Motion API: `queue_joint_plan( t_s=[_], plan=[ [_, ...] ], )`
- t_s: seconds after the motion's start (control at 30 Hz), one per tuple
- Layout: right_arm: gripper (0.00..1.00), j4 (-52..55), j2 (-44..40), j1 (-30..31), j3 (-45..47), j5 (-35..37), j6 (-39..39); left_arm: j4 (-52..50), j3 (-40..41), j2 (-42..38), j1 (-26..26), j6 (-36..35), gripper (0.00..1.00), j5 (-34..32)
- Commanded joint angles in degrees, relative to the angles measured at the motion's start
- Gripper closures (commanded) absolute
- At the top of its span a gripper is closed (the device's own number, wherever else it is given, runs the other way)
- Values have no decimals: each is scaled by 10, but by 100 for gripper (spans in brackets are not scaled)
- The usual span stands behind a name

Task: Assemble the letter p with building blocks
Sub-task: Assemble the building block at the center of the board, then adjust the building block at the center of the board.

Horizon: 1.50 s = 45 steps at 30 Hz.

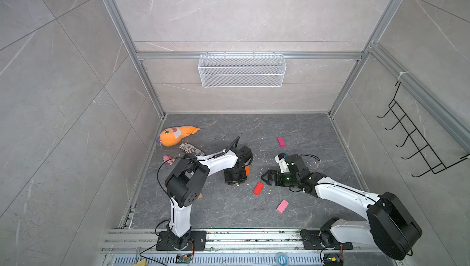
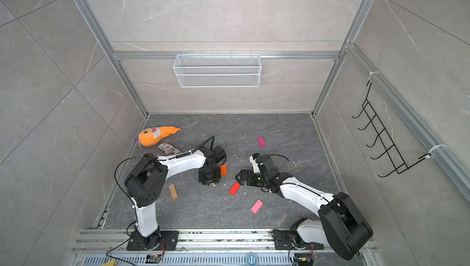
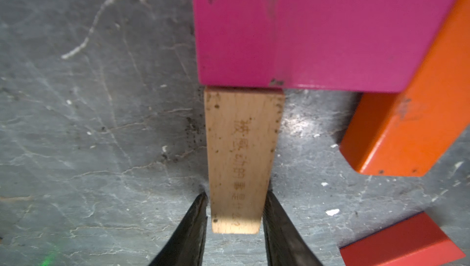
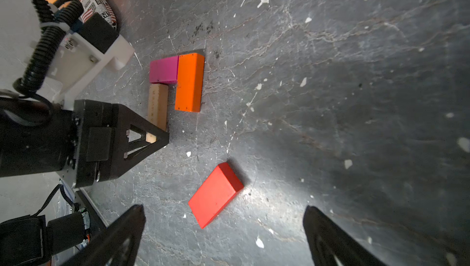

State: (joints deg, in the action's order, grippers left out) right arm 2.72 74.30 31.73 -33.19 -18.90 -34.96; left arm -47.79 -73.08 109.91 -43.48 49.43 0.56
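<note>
Left end effector (image 3: pixel 235 198) straddles tan brick (image 3: pixel 241 150), which butts end-on vs magenta brick (image 3: pixel 305 30) as the P's stem; can't tell if pinching or slack. Orange brick (image 3: pixel 407 130) abuts magenta's far end at a right angle, prob. loop side. Right end effector (image 4: pixel 223 208) gapes empty over red brick (image 4: pixel 216 194), well apart from magenta, likely next loop piece.

White arm links (image 1: pixel 343 194), black joint housings (image 1: pixel 187 183), corrugated black cable (image 4: pixel 40 53), green wrist light (image 1: pixel 287 178), black right gripper (image 4: pixel 223 207).
</note>
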Motion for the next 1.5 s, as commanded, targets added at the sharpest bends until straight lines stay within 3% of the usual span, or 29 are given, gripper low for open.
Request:
queue_joint_plan(
  t_s=[0.0,0.5,0.7,0.83,1.0,1.07,1.27,1.33,1.47],
  plan=[
    [0,5,-4,-3,4,-4,-3,2,7,-28,-1,-11,58,8],
    [0,44,-23,-3,-7,-11,0,24,28,-88,-3,-37,32,24],
    [6,67,-30,-3,-10,-10,1,52,38,-150,-4,-58,4,38],
    [19,75,-24,-3,-10,-15,-3,75,51,-217,-4,-80,1,26],
    [54,69,-13,-2,0,-29,-22,88,75,-311,-4,-125,0,-28],
    [64,59,-12,1,9,-35,-32,79,77,-339,-1,-143,1,-56],
    [76,32,9,32,24,-21,-66,108,129,-456,12,-192,1,-126],
    [76,18,22,46,25,-15,-76,116,147,-486,44,-179,0,-102],
    [76,-12,56,66,27,-5,-96,114,167,-504,145,-147,0,34]
  ],
)
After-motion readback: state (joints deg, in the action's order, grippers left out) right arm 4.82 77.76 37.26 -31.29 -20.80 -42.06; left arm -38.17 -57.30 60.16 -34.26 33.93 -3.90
